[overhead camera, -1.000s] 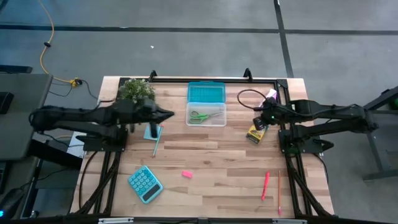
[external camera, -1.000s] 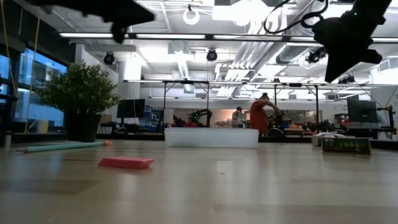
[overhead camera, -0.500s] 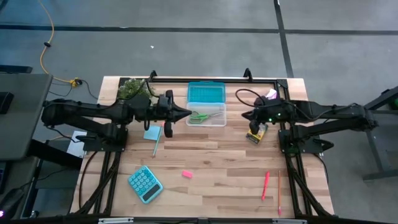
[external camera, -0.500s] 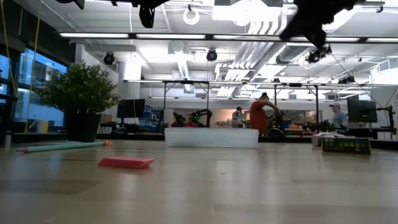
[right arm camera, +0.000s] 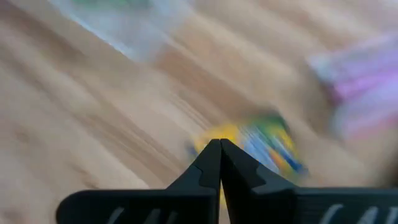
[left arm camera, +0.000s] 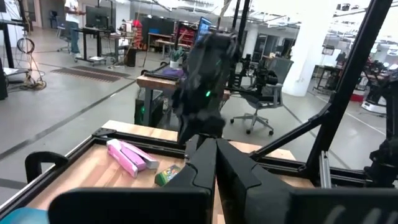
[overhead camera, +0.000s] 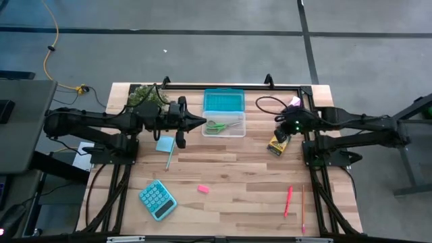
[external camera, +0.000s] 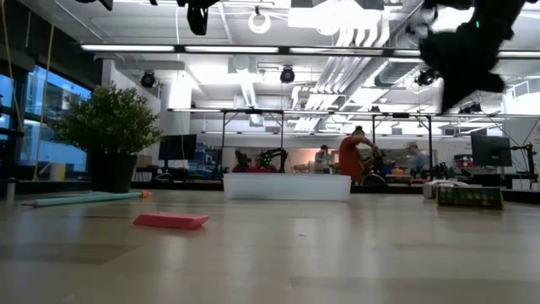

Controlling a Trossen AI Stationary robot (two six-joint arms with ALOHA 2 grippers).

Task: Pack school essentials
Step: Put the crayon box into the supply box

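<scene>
My left gripper (overhead camera: 201,122): pinched empty, now still, high up beside the clear box (overhead camera: 224,125).
My right gripper (overhead camera: 277,119): pinched empty, pulled back toward 3 o'clock, above crayon box (overhead camera: 276,145).
Scissors (overhead camera: 221,125): in clear box.

The middle of the surface (overhead camera: 223,169) is bare wood, with lots of room to reach down between the pink eraser (overhead camera: 202,189) and the pink-red pen (overhead camera: 288,200). At the back, the clear box (overhead camera: 224,124) with its blue lid (overhead camera: 224,101) sits between the two arms, the left tool (overhead camera: 201,122) points level from high up beside it, and the plant (overhead camera: 145,96) fills the back left corner under that arm. On the right, the right tool (overhead camera: 278,124) hangs over the yellow crayon box (overhead camera: 276,144), and the teal calculator (overhead camera: 156,199) takes up the front left, so the way in is tight there.
</scene>
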